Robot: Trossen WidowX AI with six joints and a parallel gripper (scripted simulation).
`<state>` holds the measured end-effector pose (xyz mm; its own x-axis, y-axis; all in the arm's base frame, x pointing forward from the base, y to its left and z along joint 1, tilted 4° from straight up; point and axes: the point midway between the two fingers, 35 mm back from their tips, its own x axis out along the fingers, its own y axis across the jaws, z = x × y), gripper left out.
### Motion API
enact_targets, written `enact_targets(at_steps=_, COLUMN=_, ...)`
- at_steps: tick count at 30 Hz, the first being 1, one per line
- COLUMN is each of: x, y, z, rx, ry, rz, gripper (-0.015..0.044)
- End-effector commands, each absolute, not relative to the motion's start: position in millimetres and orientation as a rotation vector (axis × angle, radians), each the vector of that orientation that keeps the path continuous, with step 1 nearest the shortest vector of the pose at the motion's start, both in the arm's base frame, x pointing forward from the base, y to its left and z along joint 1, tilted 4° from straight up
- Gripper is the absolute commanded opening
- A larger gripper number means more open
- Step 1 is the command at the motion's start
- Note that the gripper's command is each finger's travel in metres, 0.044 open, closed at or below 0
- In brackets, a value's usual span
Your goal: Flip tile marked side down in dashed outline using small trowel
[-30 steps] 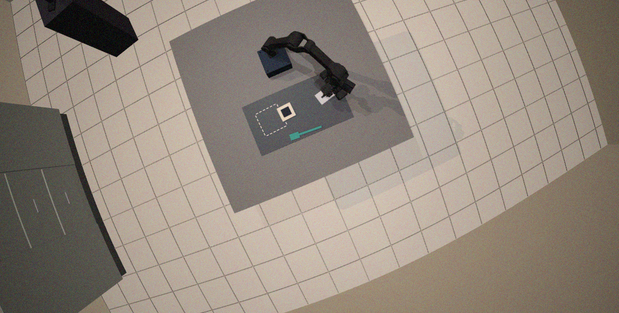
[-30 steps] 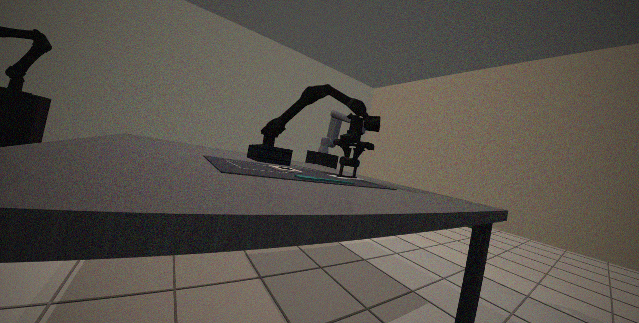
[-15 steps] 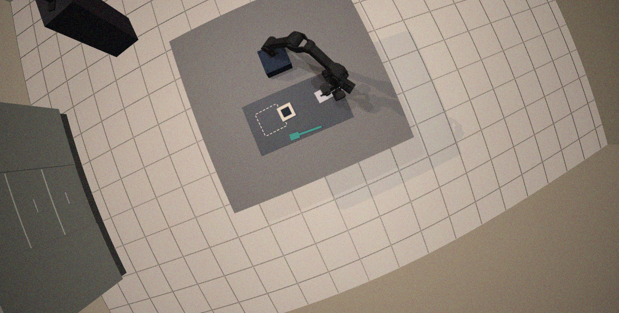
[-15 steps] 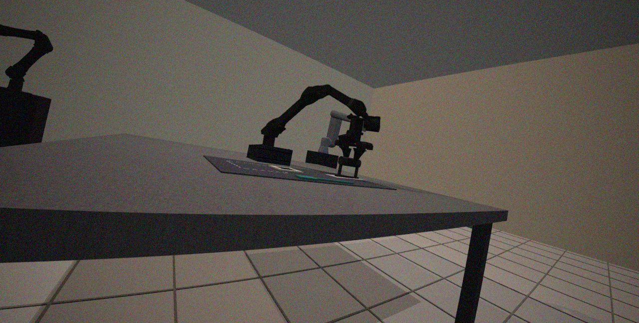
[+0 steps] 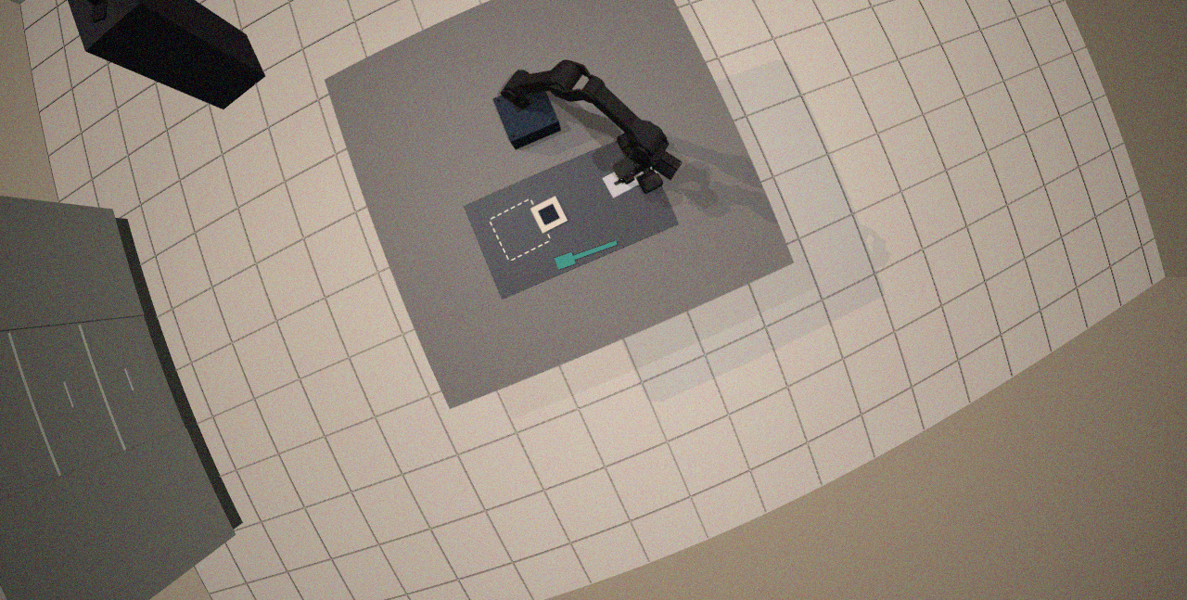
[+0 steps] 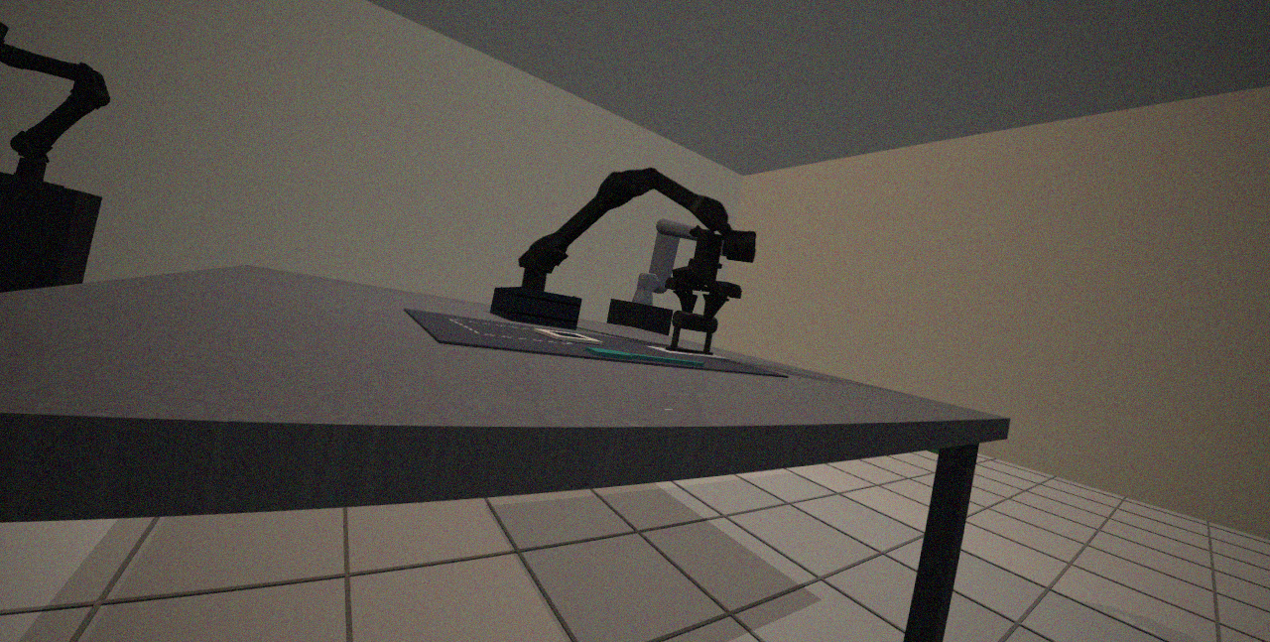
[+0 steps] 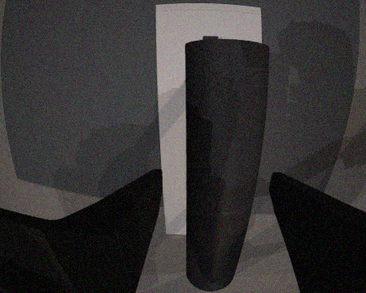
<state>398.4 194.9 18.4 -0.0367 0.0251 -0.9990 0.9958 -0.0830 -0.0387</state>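
Observation:
The cream tile [image 5: 548,214] [image 6: 543,331] lies flat on the mat [image 5: 580,223], dark square mark up, over the right edge of the dashed outline [image 5: 508,259]. The small trowel [image 5: 615,187] [image 6: 694,321] [image 7: 228,122] rests on the mat's right part, white blade flat, dark round handle raised on two posts. My gripper [image 5: 637,176] [image 6: 699,308] [image 7: 218,180] is open, pointing down at the handle. In the wrist view the handle shows between the fingers with a gap on each side. The arm hides part of the blade in the top view.
A teal flat tool [image 5: 565,261] [image 6: 643,358] lies along the mat's front edge, between tile and trowel sideways. My arm's dark base [image 5: 528,121] stands behind the mat. A grey arm [image 6: 664,249] shows beyond the table [image 6: 311,362]. A dark pedestal [image 5: 170,35] stands off the table.

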Motion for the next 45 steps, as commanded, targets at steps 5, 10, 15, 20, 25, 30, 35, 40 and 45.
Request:
enact_targets(at_steps=5, x=398, y=194, z=40, rx=1.272, ry=1.212, rz=-1.293, gripper=0.027)
enact_targets(at_steps=10, x=397, y=192, z=63, rx=1.272, ry=1.212, rz=-1.293, gripper=0.027)
enact_targets(at_steps=15, x=399, y=193, z=74, rx=1.284, ry=1.208, rz=-1.277, gripper=0.03)
enact_targets(at_steps=20, x=400, y=194, z=72, rx=1.232, ry=1.231, rz=-1.2, gripper=0.03)
enact_targets(at_steps=25, x=400, y=196, z=70, rx=1.155, ry=1.258, rz=-1.092, gripper=0.03)
enact_targets(at_steps=30, x=401, y=198, z=66, rx=1.046, ry=1.285, rz=-0.949, gripper=0.03)
enact_targets(at_steps=35, x=401, y=200, z=63, rx=0.927, ry=1.302, rz=-0.806, gripper=0.03)
enact_targets(at_steps=40, x=403, y=201, z=60, rx=0.815, ry=1.3, rz=-0.675, gripper=0.03)
enact_targets(at_steps=45, x=405, y=201, z=58, rx=0.699, ry=1.289, rz=-0.551, gripper=0.03)
